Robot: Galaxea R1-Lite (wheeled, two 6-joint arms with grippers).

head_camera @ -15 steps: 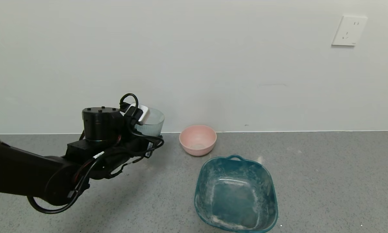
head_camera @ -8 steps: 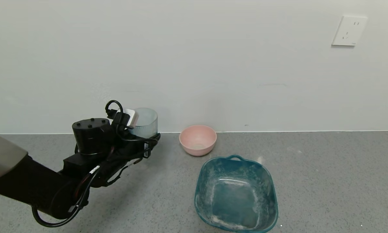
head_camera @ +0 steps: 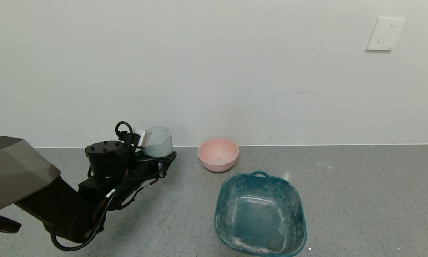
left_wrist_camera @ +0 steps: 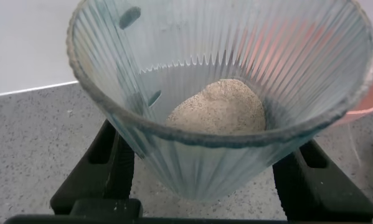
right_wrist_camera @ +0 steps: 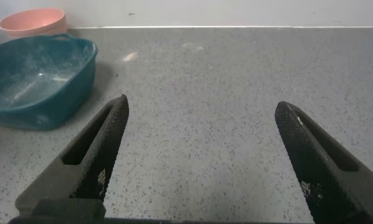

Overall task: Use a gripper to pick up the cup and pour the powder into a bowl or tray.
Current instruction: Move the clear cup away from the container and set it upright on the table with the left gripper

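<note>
Holding: left pincer (head_camera: 160, 157) clamped on the ribbed clear cup (head_camera: 158, 142), one black finger (left_wrist_camera: 105, 165) on either side of its lower wall; cup upright, low over the grey speckled bench (head_camera: 360, 185), left of the pink bowl (head_camera: 218, 154).
Contents: small mound of pale grey-white powder (left_wrist_camera: 217, 109) sitting at the cup's bottom, none seen spilt beside it.
Receivers: pink bowl near the wall, apart from the cup; teal basin (head_camera: 292, 228) nearer the robot, just in front of the bowl, dusted white inside.
Idle item: right pincer (right_wrist_camera: 202, 158) parked over bare bench, fingers spread wide, holding nothing, teal basin off to one side of it.
Risk, slip: ribbed tapered wall gripped low; judged liable to rotate or slide between the fingers once tipped.
Risk, scatter: fine powder, judged to puff or fall short onto the bench if the cup tilts before its rim is over a receiver.
Risk, knock: bowl is small and light-looking; a low sideways carry could nudge it toward the wall.
</note>
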